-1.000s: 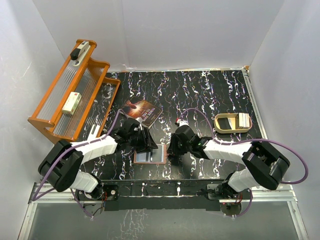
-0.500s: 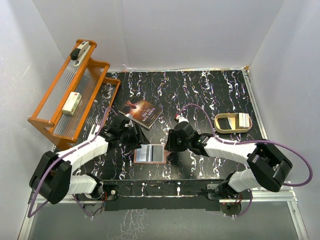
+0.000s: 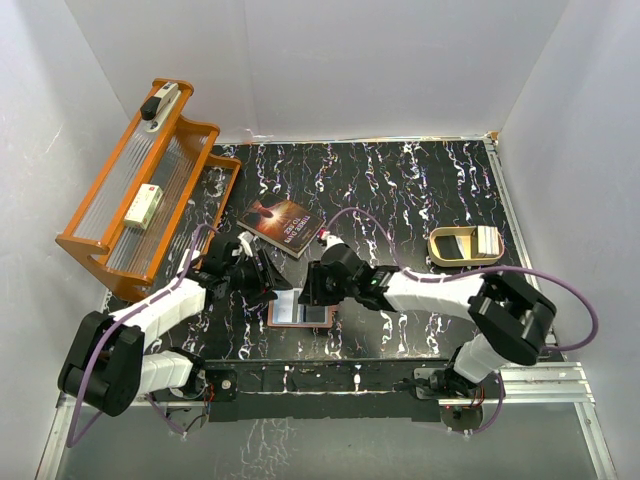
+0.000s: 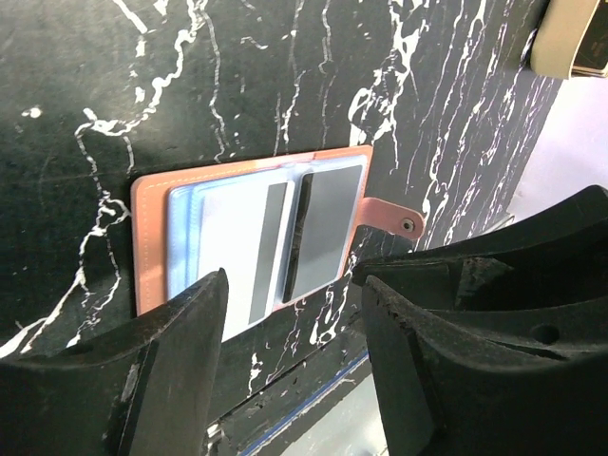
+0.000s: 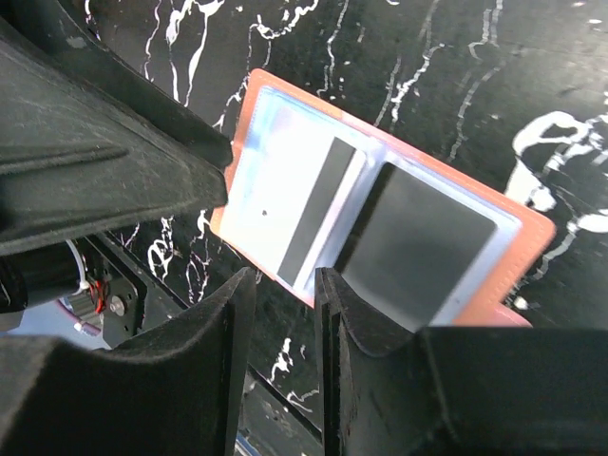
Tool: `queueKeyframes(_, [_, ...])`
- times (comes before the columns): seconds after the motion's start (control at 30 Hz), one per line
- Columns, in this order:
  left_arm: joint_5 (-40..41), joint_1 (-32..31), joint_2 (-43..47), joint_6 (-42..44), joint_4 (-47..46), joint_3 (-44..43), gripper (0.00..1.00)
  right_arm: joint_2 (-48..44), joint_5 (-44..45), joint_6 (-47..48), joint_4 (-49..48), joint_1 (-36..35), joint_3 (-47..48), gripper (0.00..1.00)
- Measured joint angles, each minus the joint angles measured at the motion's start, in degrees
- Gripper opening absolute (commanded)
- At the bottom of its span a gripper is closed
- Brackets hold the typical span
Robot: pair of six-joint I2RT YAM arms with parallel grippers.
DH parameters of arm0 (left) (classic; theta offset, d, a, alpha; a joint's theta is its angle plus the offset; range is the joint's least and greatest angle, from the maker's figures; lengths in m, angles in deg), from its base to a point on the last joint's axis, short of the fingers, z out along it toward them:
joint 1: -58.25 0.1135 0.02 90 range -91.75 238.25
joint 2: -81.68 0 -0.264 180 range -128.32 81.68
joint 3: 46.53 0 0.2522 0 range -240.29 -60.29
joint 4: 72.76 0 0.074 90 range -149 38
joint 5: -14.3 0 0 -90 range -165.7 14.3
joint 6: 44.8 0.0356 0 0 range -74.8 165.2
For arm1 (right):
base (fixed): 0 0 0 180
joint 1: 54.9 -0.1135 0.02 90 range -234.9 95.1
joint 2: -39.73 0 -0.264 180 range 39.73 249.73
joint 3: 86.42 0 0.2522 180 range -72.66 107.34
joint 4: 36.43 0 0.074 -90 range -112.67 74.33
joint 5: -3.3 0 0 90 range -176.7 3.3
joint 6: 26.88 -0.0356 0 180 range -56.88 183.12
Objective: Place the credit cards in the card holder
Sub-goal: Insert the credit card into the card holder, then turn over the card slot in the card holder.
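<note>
Card holder (image 3: 300, 309) is laid open flat, near centre, with both credit cards (image 4: 237, 247) seated in its pockets; loading is judged done. Left gripper (image 4: 294, 285) is held wide apart and right gripper (image 5: 285, 285) narrowly parted. Both are empty and flank it left and right, likely staged for folding it shut.

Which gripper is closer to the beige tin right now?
Right. The right gripper hovers by the card holder, left of the tin; the left gripper sits farther left, past the holder.

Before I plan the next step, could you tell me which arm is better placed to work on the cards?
Probably right: the right gripper hovers directly over the open holder, with the cards centred in its wrist view. The left gripper sits off the holder's left edge.
</note>
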Motion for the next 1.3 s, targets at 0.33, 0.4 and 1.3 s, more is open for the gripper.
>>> queueKeyframes(0.33, [-0.9, 2.2, -0.1, -0.6, -0.9, 2.2, 0.56, 8.8, -1.0, -0.8, -2.5, -1.2, 3.7, 0.28])
queueKeyframes(0.4, [-0.9, 2.4, -0.1, -0.6, -1.0, 2.2, 0.56, 9.6, -0.9, -0.8, -2.5, -1.2, 3.7, 0.26])
queueKeyframes(1.3, [-5.0, 2.5, -4.7, -0.4, -6.4, 3.5, 0.46, 12.3, 1.4, -0.8, -2.5, -1.3, 3.7, 0.00])
